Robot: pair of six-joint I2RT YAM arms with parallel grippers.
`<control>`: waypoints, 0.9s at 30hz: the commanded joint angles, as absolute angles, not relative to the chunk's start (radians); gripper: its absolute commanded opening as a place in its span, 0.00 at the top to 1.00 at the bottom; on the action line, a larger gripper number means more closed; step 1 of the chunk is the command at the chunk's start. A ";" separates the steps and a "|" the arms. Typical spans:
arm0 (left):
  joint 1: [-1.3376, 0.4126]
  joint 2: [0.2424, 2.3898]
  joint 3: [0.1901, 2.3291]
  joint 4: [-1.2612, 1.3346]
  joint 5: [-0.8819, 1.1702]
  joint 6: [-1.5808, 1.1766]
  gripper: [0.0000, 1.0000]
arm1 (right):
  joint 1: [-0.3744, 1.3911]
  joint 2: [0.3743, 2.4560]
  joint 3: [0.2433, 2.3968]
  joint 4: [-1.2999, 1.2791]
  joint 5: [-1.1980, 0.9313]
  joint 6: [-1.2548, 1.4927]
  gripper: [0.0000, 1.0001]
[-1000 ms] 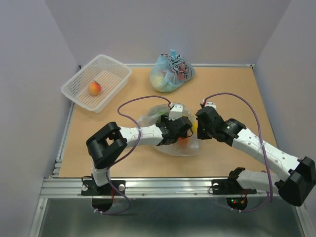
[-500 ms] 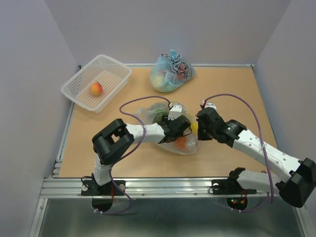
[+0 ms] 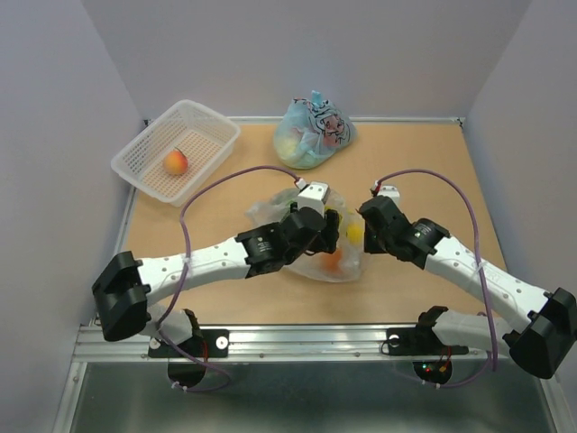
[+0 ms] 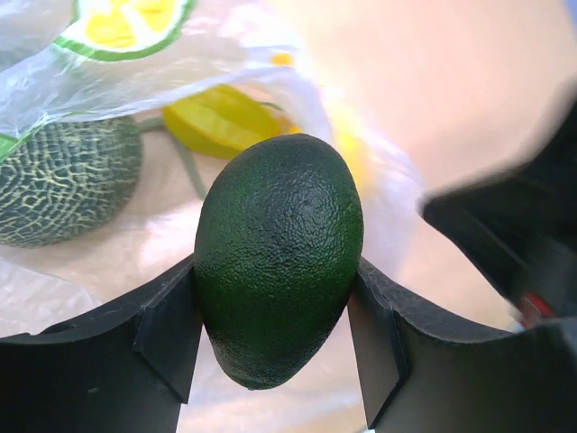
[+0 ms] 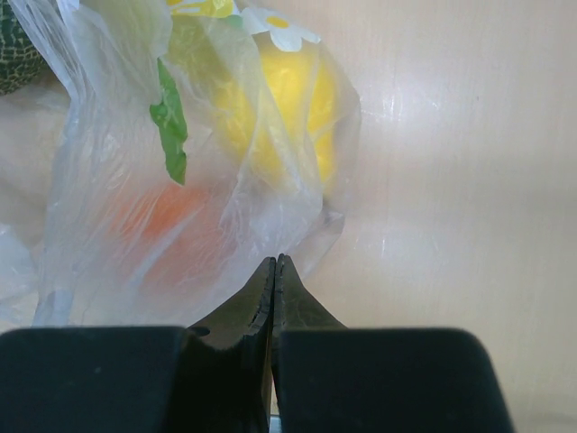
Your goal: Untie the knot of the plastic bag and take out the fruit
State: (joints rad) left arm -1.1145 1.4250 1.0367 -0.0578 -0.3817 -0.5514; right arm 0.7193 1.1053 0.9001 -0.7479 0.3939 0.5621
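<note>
Swung wide since a second ago, the left arm now stretches low from the near-left corner of the table (image 3: 433, 171), its elbow well left of where it stood, while the right arm has kept its place. The left gripper (image 3: 317, 225) sits over the plastic bag (image 3: 270, 210) at mid-table, just beside the right gripper (image 3: 365, 242).

Only the left wrist view shows what the claw carries. The left gripper (image 4: 275, 311) is clenched on the dark green avocado (image 4: 278, 262), one pad against each flank, the fruit upright and clear of the crumpled plastic bag (image 4: 135, 36). A netted green melon (image 4: 63, 185) lies behind it to the left, with a yellow piece beyond.

From the right wrist, the right gripper (image 5: 273, 271) has its fingers pressed flat together, their tip meeting the bag's near edge (image 5: 135, 180); whether film is caught between them cannot be told. Through the plastic, a yellow lemon (image 5: 279, 117) and an orange (image 5: 162, 225) show just ahead of that tip.

Overhead alone shows the far side: a peach (image 3: 174, 161) in the white basket (image 3: 153, 149) at far left, and a knotted light-blue bag (image 3: 314, 133) at the back edge.
</note>
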 commanded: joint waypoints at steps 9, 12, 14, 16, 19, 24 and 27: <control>-0.809 1.169 1.150 -0.115 -0.273 -0.462 0.70 | 0.715 1.131 0.934 -0.715 0.425 0.594 0.99; -0.675 1.187 1.193 -0.173 -0.325 -0.443 0.67 | 0.715 1.127 0.937 -0.713 0.413 0.591 0.99; -0.504 1.232 1.229 -0.213 -0.316 -0.459 0.66 | 0.715 1.126 0.940 -0.713 0.403 0.589 0.99; -0.342 1.297 1.264 -0.221 -0.290 -0.450 0.66 | 0.715 1.123 0.943 -0.712 0.391 0.586 0.99; -0.191 1.398 1.308 -0.206 -0.281 -0.442 0.62 | 0.715 1.118 0.945 -0.709 0.382 0.577 0.99; -0.029 1.558 1.388 -0.195 -0.256 -0.448 0.55 | 0.715 1.109 0.946 -0.706 0.361 0.563 0.99; 0.040 1.650 1.457 -0.198 -0.262 -0.440 0.44 | 0.715 1.101 0.942 -0.704 0.353 0.561 0.99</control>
